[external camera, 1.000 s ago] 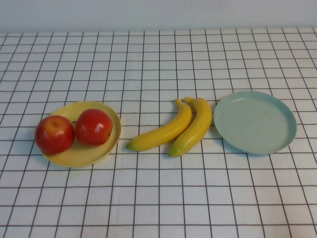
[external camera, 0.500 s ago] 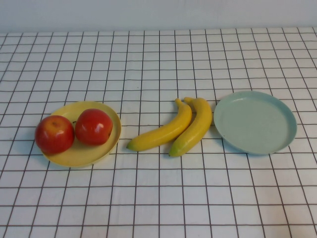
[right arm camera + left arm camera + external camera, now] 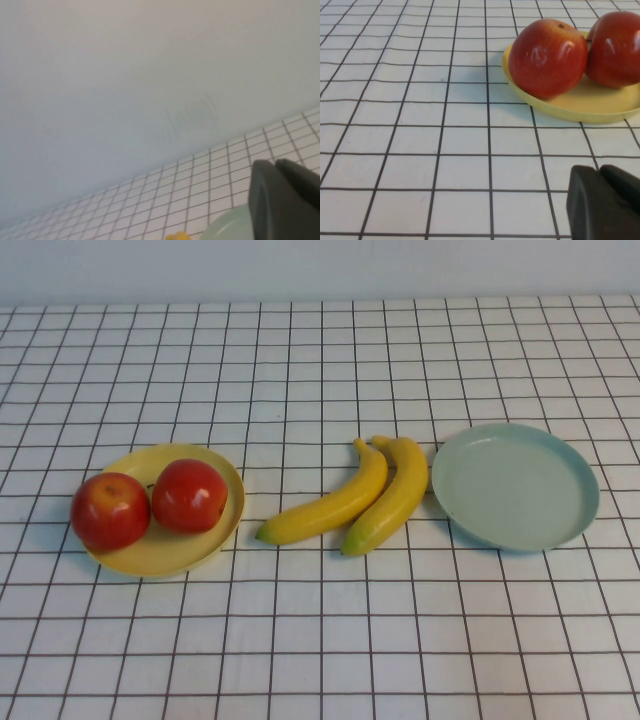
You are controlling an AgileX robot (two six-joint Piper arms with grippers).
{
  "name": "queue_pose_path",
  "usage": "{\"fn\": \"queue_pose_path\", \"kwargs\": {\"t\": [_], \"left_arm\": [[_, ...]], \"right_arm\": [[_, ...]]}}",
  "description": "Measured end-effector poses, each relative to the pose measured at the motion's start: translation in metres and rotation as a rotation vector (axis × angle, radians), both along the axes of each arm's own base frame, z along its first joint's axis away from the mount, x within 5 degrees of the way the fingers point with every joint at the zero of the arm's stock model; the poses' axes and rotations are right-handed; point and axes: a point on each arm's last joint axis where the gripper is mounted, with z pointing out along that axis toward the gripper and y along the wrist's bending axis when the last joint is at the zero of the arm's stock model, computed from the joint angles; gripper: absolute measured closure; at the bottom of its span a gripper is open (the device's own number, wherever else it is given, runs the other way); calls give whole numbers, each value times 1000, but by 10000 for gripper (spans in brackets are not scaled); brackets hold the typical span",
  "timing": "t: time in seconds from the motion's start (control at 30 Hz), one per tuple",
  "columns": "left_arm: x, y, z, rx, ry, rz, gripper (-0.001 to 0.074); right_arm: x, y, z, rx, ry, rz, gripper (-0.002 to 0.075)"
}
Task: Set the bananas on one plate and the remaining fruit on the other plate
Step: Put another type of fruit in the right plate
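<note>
Two red apples (image 3: 110, 510) (image 3: 189, 495) sit on the yellow plate (image 3: 170, 552) at the left; both apples (image 3: 547, 57) (image 3: 615, 47) and the yellow plate (image 3: 590, 107) also show in the left wrist view. Two yellow bananas (image 3: 330, 508) (image 3: 392, 498) lie side by side on the cloth mid-table, just left of the pale blue-green plate (image 3: 515, 487), which holds nothing. My left gripper (image 3: 599, 169) is shut and empty, hovering short of the yellow plate. My right gripper (image 3: 275, 163) is shut and empty, near the blue-green plate (image 3: 230, 227). Neither arm appears in the high view.
A white cloth with a black grid (image 3: 320, 640) covers the table. A pale wall (image 3: 320, 265) runs along the far edge.
</note>
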Motion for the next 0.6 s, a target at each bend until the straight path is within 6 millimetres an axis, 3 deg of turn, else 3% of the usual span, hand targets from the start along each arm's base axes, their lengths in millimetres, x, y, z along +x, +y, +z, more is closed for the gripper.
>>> {"fn": "queue_pose_path", "kwargs": {"t": [0.1, 0.23, 0.47, 0.6], "left_arm": [[0, 0, 0, 0, 0, 0, 733], [0, 0, 0, 0, 0, 0, 733], [0, 0, 0, 0, 0, 0, 733], [0, 0, 0, 0, 0, 0, 733]], "right_arm": [[17, 1, 19, -93, 42, 2, 741], [49, 13, 27, -162, 215, 127, 741], [128, 36, 37, -291, 578, 411, 741], [166, 61, 37, -405, 767, 493, 741]]}}
